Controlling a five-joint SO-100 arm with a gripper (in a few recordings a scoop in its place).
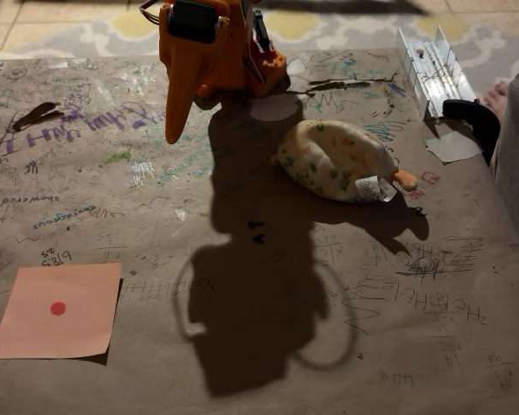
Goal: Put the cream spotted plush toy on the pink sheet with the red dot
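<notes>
Fixed view: orange plastic tool [175, 117], seemingly pressed together, hangs at 11 o'clock; rounded cream spotted plush toy [336, 160] could slip before the 8 o'clock salmon-pink paper sheet [78, 298].

Bare table [268, 346] lies between the plush toy [337, 162] at two o'clock and the pink sheet [59, 310] at eight; nothing stands between.

The plush toy [333, 162] is soft spotted cloth with a fabric tag. The pink sheet [60, 309] is matt paper. The gripper [180, 91] is smooth orange plastic. Scribbled brown paper covers the table [346, 346].
</notes>
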